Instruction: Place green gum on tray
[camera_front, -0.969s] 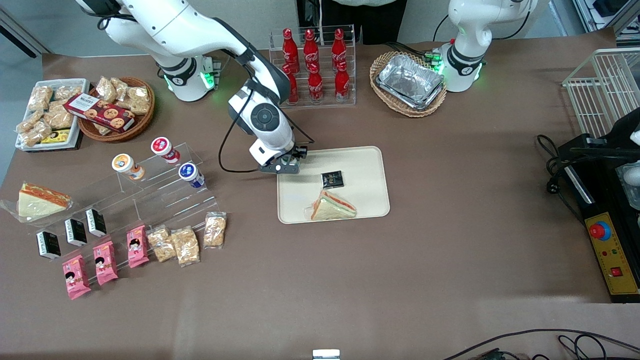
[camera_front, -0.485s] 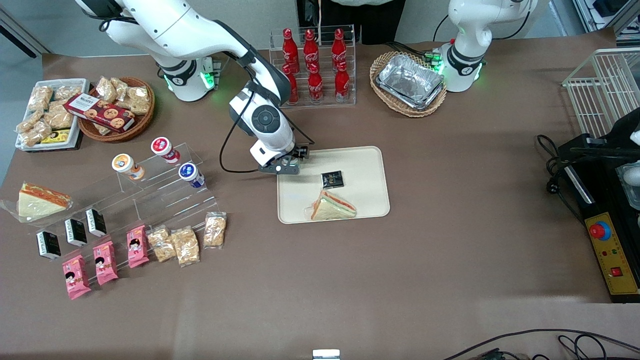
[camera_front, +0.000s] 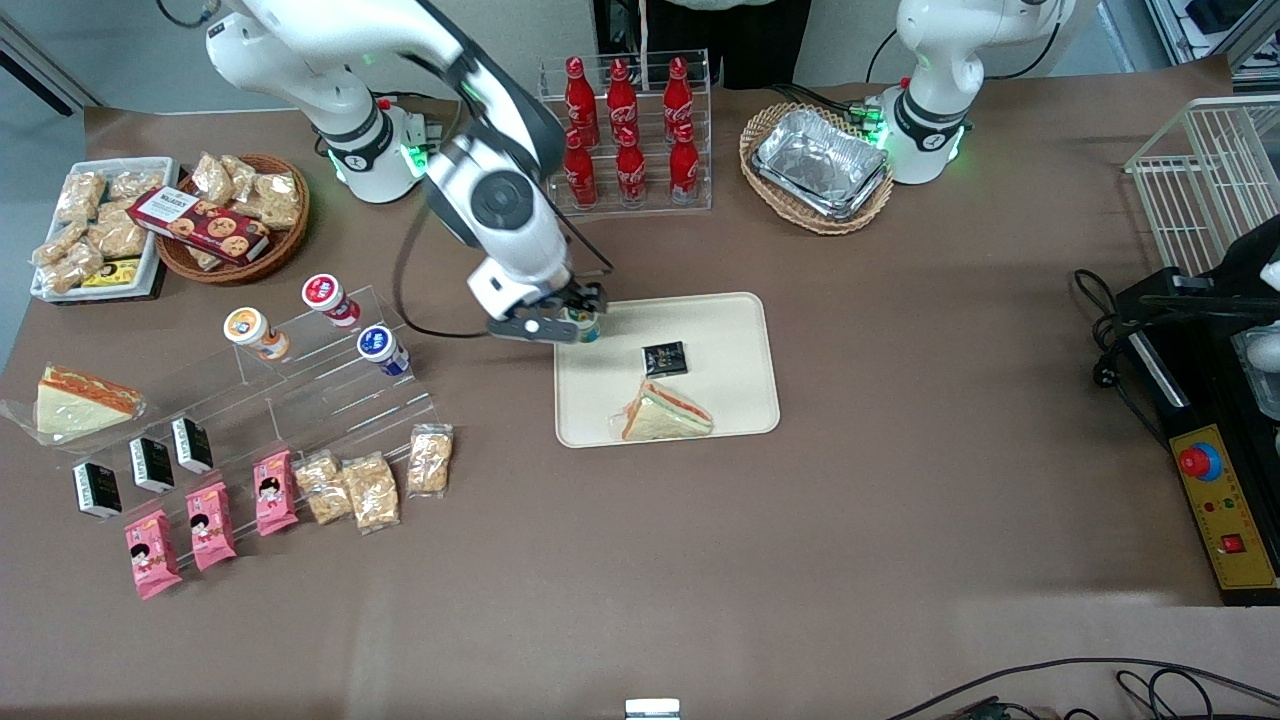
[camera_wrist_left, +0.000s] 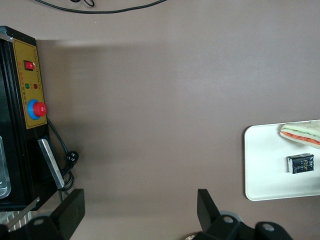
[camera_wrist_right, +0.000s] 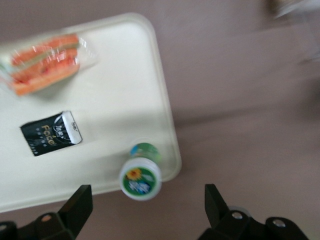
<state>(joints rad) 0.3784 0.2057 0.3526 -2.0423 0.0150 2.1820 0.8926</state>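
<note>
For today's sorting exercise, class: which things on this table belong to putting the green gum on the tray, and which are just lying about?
Belong to the job:
green gum, standing on the tray's corner
tray
end effector, open, above the gum

Just lying about:
sandwich and black packet, both on the tray
orange-lidded bottle
blue-lidded bottle
cola bottles
foil trays

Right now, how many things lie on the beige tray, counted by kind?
green gum: 1
sandwich: 1
black packet: 1
Total: 3 on the tray. The gripper hangs open above the gum.
</note>
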